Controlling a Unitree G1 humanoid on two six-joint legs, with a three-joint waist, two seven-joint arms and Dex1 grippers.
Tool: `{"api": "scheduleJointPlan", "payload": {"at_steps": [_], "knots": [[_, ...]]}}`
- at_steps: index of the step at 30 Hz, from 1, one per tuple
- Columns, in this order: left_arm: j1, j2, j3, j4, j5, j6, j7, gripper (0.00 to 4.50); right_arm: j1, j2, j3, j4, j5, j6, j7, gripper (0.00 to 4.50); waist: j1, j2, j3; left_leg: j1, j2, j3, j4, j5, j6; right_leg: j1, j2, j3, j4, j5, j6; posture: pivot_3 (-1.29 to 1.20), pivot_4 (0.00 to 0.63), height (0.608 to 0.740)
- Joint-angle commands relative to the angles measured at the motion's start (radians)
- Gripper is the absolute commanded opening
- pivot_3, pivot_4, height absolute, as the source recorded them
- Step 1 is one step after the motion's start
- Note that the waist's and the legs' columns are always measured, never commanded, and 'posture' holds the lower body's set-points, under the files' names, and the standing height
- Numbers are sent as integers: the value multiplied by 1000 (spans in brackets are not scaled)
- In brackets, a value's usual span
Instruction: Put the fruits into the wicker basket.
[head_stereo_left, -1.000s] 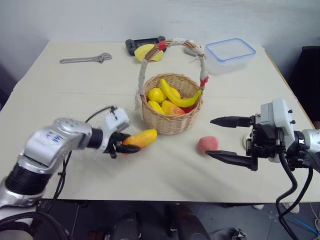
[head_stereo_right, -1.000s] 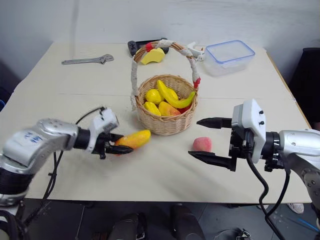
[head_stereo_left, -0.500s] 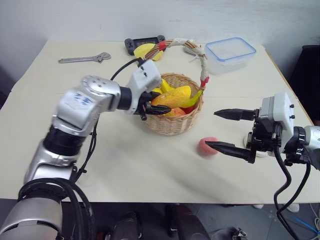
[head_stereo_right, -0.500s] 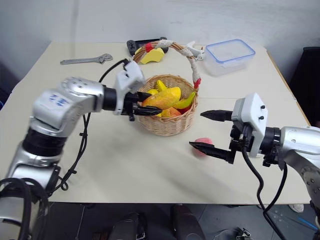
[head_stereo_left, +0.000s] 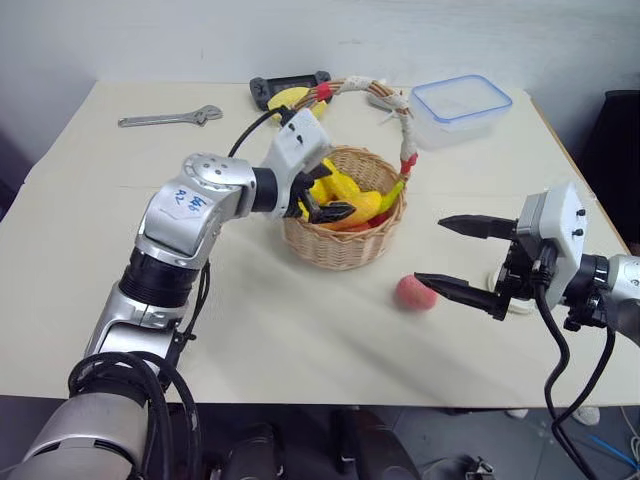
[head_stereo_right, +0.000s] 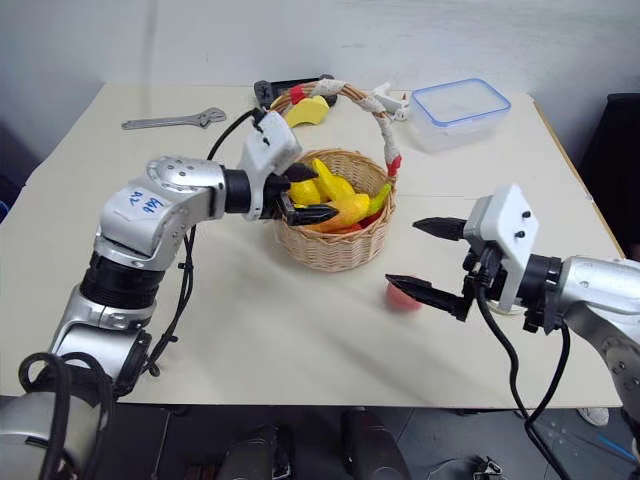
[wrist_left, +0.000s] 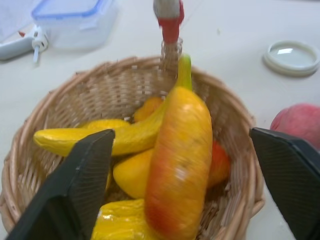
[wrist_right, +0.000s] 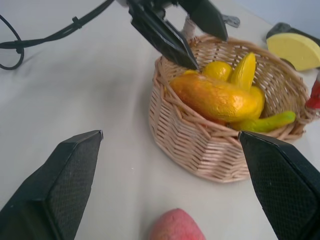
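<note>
The wicker basket (head_stereo_left: 340, 248) stands mid-table with its tall corded handle. The orange-yellow mango (wrist_left: 177, 165) lies inside it, across a banana and other yellow toy fruit. My left gripper (head_stereo_left: 325, 195) hovers open over the basket's left rim, its fingers either side of the mango and not touching it. The pinkish-red peach (head_stereo_left: 413, 292) rests on the table to the right of the basket. My right gripper (head_stereo_left: 432, 250) is open just beside it, the lower fingertip close over the peach.
A wrench (head_stereo_left: 170, 118) lies at the far left. A black controller (head_stereo_left: 290, 85) and a yellow wedge (head_stereo_left: 288, 102) sit behind the basket. A clear blue-rimmed box (head_stereo_left: 460, 108) is at the back right. A white lid (wrist_left: 291, 56) lies near my right wrist.
My left gripper carried the mango from the table up over the basket, then opened and let it go into the basket. The right gripper edged slightly to the right.
</note>
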Motion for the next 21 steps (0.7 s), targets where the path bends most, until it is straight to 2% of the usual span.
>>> {"api": "scheduleJointPlan", "payload": {"at_steps": [1, 4, 7, 12, 17, 21], "knots": [[36, 40, 124, -100, -137, -58, -146, 4464, 48, -21, -132, -23, 3, 8, 1, 4500, -2, 0, 0, 0, 0, 0, 0, 0, 0, 0, 0, 0, 0, 0, 0, 0, 150, 740], [111, 118, 176, -152, -209, -118, -293, 4464, 149, -10, -279, -47, 54, 56, 22, 4500, -2, 0, 0, 2, 1, 1, -1, 0, -1, 0, 0, 0, 1, -1, 0, 0, 150, 740], [171, 221, 185, -166, -239, -120, -407, 4464, 339, 6, -417, -75, 17, 66, 104, 4500, 0, 0, 0, 3, 1, -1, -1, 1, -3, 1, 1, -1, 3, -1, -1, 0, 150, 740], [271, 376, 174, -180, -247, -180, -591, 4464, 551, 43, -546, -100, 5, 57, 192, 4500, -3, 0, 0, 4, 0, -2, -1, 1, -1, 5, 0, -1, -1, -1, 0, 0, 150, 740], [301, 404, 162, -165, -234, -233, -632, 4464, 624, 40, -510, -83, -103, -20, 215, 4500, -5, 0, 0, 9, 0, -2, -1, -2, 6, 14, 0, -1, -11, 3, 1, 0, 150, 740], [311, 401, 110, -183, -170, -280, -611, 4464, 527, 37, -358, -64, -129, -53, 165, 4500, -7, 0, 0, 9, 0, -2, -1, -2, 11, 15, -1, -1, -14, 6, 2, 0, 150, 740]]}}
